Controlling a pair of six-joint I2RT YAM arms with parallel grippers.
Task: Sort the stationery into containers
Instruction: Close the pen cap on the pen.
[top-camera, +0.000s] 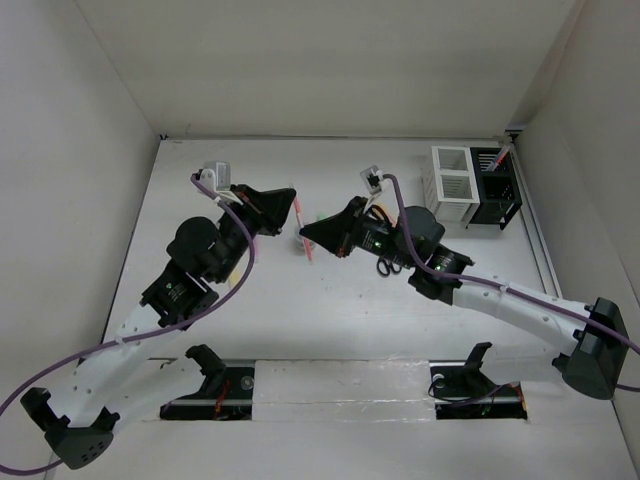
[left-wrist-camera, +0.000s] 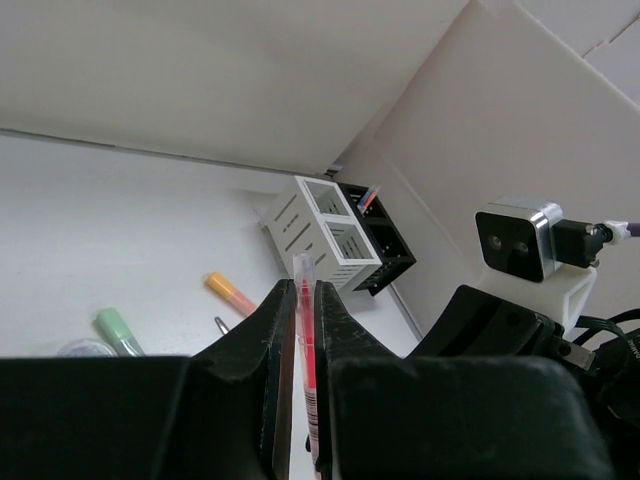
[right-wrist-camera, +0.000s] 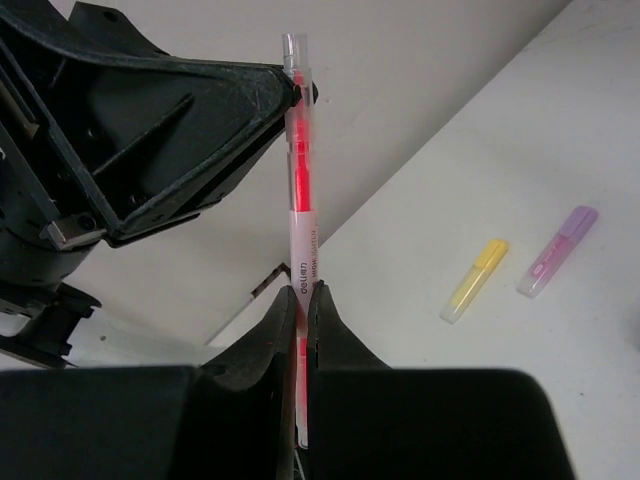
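A thin orange-red pen (top-camera: 303, 232) hangs above the middle of the table with both grippers on it. My left gripper (top-camera: 292, 207) is shut on its upper end, and the pen (left-wrist-camera: 304, 330) runs between its fingers. My right gripper (top-camera: 310, 238) is shut on the lower part of the pen (right-wrist-camera: 300, 200), with the left gripper's (right-wrist-camera: 200, 110) tip at the pen's top. The white organizer (top-camera: 451, 185) and the black organizer (top-camera: 497, 188) stand side by side at the back right. They also show in the left wrist view, white (left-wrist-camera: 315, 225) and black (left-wrist-camera: 385, 250).
Black-handled scissors (top-camera: 388, 265) lie under the right arm. An orange highlighter (left-wrist-camera: 230, 293), a green highlighter (left-wrist-camera: 118, 331) and a small round roll (left-wrist-camera: 85, 348) lie on the table. A yellow highlighter (right-wrist-camera: 475, 280) and a purple one (right-wrist-camera: 558, 250) lie together. A pen (top-camera: 500, 157) stands in the black organizer.
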